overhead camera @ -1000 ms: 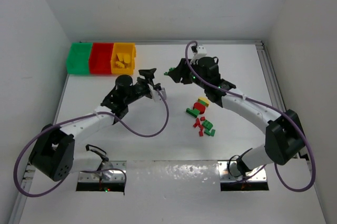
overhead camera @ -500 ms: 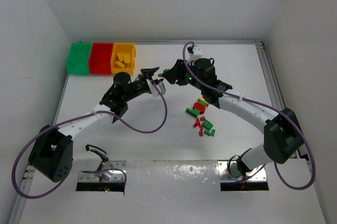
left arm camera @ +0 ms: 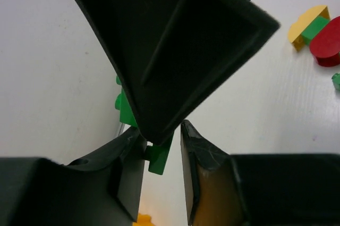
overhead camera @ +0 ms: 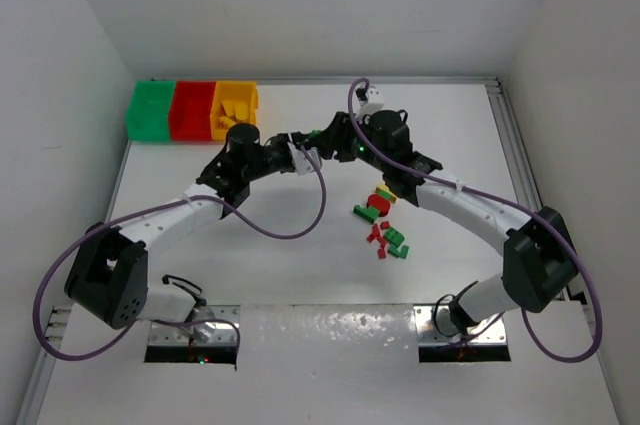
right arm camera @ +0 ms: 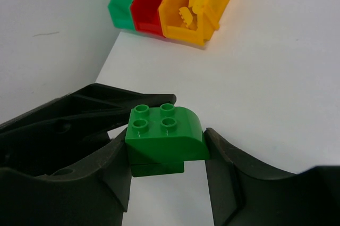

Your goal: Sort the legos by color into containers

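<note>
My right gripper point(right arm camera: 166, 154) is shut on a green lego point(right arm camera: 166, 138) with a rounded edge and holds it above the table. In the top view the two grippers meet at mid-table, right gripper point(overhead camera: 322, 135) against left gripper point(overhead camera: 300, 148). My left gripper point(left arm camera: 162, 130) is open, its jaws either side of the lower part of that green lego point(left arm camera: 158, 157), with a gap on one side. The green bin point(overhead camera: 150, 110), red bin point(overhead camera: 192, 110) and yellow bin point(overhead camera: 234, 108) stand in a row at the back left. The yellow bin holds yellow legos.
A loose pile of red, green and yellow legos point(overhead camera: 385, 220) lies on the table under the right arm; part of it shows in the left wrist view point(left arm camera: 313, 29). The bins also show in the right wrist view point(right arm camera: 175, 2). A rail point(overhead camera: 510, 135) runs along the table's right edge.
My left gripper has swung right, towards the right gripper, and its jaws now stand around the green lego. The right gripper shifted slightly left with the lego, then held still.
</note>
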`<move>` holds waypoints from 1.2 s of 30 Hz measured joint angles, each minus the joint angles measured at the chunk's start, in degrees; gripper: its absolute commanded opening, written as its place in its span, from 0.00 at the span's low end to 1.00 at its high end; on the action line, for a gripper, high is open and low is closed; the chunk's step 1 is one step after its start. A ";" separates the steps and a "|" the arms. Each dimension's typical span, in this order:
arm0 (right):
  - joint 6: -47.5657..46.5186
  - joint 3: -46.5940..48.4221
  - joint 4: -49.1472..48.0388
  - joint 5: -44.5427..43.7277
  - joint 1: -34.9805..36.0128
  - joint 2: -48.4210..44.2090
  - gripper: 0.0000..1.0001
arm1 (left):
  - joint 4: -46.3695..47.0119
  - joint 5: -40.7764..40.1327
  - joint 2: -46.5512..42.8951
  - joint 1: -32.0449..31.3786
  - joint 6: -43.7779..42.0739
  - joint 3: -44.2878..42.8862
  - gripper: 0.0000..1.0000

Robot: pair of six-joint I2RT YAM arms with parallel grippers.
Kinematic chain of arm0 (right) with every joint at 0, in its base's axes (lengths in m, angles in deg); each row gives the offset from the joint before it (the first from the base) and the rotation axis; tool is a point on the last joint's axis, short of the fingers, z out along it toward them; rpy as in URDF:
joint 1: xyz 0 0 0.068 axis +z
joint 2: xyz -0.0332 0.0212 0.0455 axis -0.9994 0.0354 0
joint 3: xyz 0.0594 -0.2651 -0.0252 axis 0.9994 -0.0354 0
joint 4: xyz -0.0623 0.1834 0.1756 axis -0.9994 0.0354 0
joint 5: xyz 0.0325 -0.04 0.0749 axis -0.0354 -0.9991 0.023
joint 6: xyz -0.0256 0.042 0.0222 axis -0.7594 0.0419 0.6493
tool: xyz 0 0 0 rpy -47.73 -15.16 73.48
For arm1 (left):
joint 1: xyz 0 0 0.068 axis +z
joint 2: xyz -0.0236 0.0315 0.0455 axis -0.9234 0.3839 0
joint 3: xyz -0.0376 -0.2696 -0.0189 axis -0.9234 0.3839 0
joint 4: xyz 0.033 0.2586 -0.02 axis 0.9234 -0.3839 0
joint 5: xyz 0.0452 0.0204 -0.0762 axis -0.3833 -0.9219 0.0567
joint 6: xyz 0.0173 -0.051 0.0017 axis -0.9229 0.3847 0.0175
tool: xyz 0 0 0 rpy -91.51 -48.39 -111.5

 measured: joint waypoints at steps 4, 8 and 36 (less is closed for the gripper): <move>-0.35 0.00 0.42 0.04 0.00 -0.04 0.00 | -1.64 -0.35 1.14 0.00 -1.46 -1.36 0.00; -0.63 -0.13 0.44 0.37 -0.11 -0.28 0.00 | -2.78 -0.11 1.18 0.04 -1.86 -1.81 0.00; -6.08 6.64 14.36 7.61 -2.54 -2.75 0.90 | -13.70 2.34 -1.70 0.52 -11.13 0.35 0.00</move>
